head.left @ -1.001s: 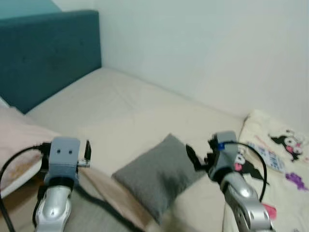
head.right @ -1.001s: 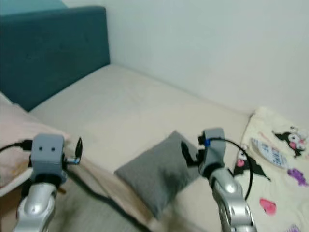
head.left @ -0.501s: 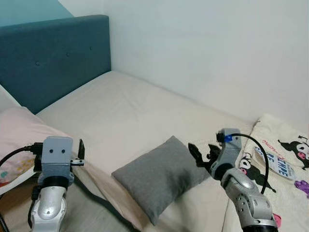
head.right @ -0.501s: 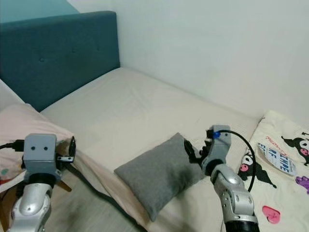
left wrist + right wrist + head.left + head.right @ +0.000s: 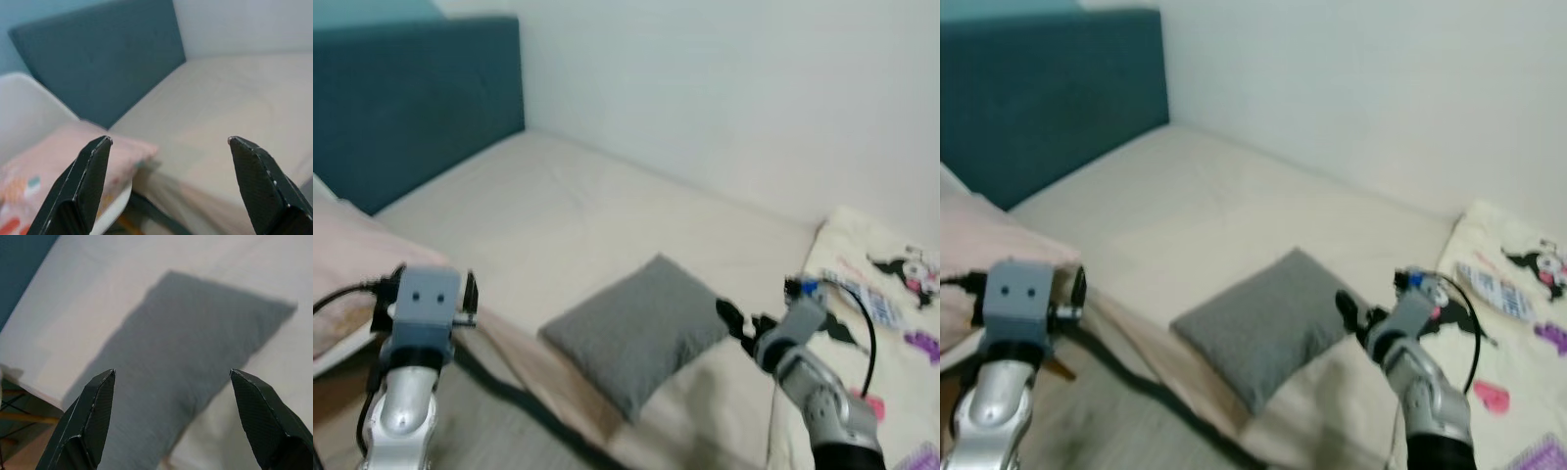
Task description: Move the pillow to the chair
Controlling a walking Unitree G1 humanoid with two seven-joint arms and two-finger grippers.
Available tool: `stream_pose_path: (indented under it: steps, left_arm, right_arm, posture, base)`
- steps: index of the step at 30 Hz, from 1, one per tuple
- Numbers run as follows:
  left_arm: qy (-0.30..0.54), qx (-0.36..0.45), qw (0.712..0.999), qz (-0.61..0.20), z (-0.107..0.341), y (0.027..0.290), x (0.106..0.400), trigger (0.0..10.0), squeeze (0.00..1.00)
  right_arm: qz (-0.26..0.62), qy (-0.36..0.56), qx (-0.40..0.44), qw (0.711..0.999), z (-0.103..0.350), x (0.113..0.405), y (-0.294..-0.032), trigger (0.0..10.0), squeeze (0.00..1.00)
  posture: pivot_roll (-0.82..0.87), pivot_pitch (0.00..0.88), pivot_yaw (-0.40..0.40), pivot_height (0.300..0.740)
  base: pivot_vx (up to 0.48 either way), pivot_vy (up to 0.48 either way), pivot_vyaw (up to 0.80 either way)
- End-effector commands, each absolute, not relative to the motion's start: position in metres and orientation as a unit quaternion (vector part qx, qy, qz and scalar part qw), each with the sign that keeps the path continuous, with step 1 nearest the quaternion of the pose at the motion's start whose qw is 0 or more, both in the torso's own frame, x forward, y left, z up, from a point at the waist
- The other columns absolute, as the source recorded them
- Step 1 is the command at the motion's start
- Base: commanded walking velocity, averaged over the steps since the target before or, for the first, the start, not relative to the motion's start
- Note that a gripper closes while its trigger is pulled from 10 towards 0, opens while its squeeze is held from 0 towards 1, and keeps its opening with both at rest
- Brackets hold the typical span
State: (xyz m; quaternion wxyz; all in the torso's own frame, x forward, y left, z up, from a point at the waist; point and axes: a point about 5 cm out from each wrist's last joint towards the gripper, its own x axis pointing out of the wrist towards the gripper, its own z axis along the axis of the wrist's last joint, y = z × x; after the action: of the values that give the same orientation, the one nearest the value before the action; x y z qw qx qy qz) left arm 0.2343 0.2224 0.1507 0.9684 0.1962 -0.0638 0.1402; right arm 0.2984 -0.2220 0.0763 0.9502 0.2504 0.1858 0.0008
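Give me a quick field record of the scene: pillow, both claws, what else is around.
pillow: grey rectangular fabric pillow lying flat near the beige bed's edge
right claw: open, beside the pillow's right corner, aimed at it
left claw: open, raised, facing the teal headboard
nearby: pink pillow, cartoon-print blanket

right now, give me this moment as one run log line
stage: reach | right end effector: open, aimed at grey pillow on bed, no contact | left end effector: open, idle near pink pillow
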Motion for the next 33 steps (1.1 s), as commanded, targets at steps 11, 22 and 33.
stream_pose_path:
  steps: [11,22,33]
  left_arm:
    - [-0.043,0.217,0.964,0.146,0.148,0.233,0.227,10.0,0.0]
    - [-0.038,0.263,0.955,0.128,0.161,0.243,0.213,10.0,0.0]
    - [-0.018,0.293,0.948,0.118,0.168,0.252,0.195,10.0,0.0]
  right_arm:
    - [-0.008,0.181,0.35,0.919,0.074,0.314,-0.223,10.0,0.0]
    - [-0.052,0.232,0.422,0.875,0.044,0.318,-0.208,10.0,0.0]
    - [-0.035,0.215,0.495,0.841,0.043,0.319,-0.203,10.0,0.0]
  posture:
    - [0.0,0.0,-0.109,0.571]
    - [0.05,0.064,-0.089,0.526]
    - [0.06,0.163,-0.08,0.502]
  base:
    - [0.0,0.0,0.0]
    - [0.0,0.0,0.0]
    - [0.0,0.0,0.0]
